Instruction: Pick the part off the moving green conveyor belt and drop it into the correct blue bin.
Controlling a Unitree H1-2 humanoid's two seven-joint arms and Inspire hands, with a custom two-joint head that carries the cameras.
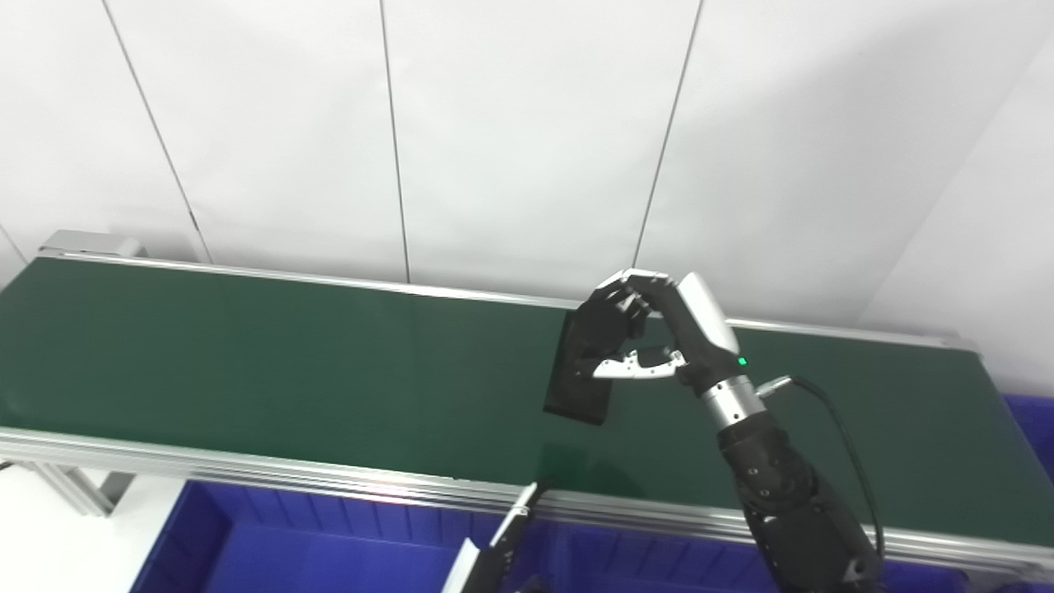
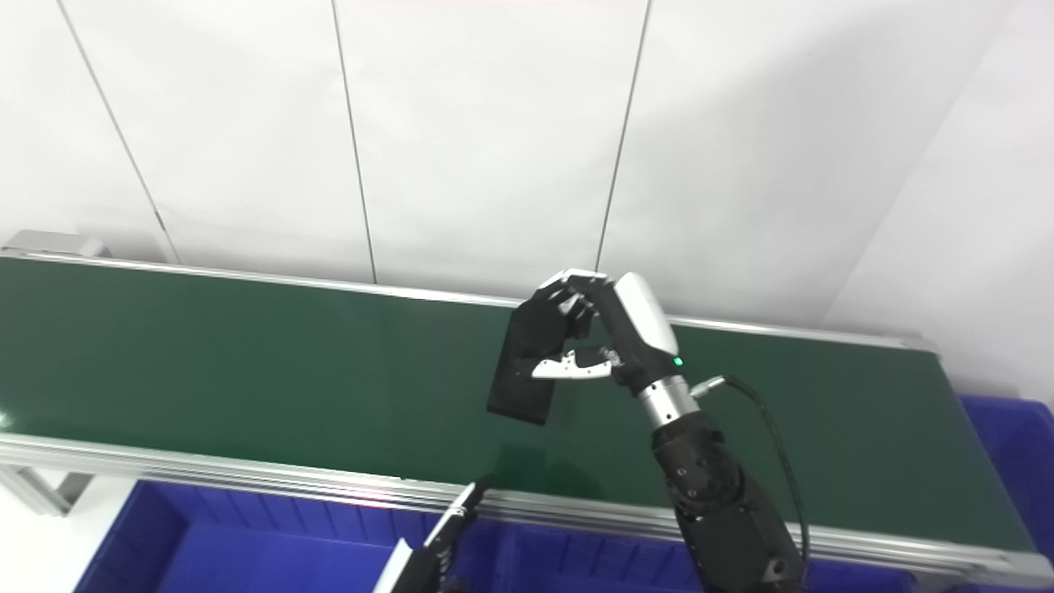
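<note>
The right hand (image 1: 638,333) is reaching out over the green conveyor belt (image 1: 247,362) and its fingers (image 1: 613,309) are curling down around the upper end of the part (image 1: 580,383), a flat black rectangular piece, with the pale thumb crossing its near face; the fingers look clamped on it, though how firmly cannot be told. The part is hanging below and to the left of the palm, its long axis running steeply from the hand down toward the near edge of the belt, its lower end close to the belt surface; whether it is touching the belt or just clear of it cannot be told. The left hand (image 1: 494,548) is showing only as a sliver at the bottom edge, well apart from the part, and its fingers cannot be judged. So the right hand is the one doing the work, and the coming move looks like a lift and a carry toward the robot. A blue bin (image 1: 272,535) is lying just below the near rail of the belt, and another blue bin (image 2: 1009,445) is sitting past the belt's right end. Behind the belt a plain white panelled wall (image 1: 527,123) is closing off the room.
</note>
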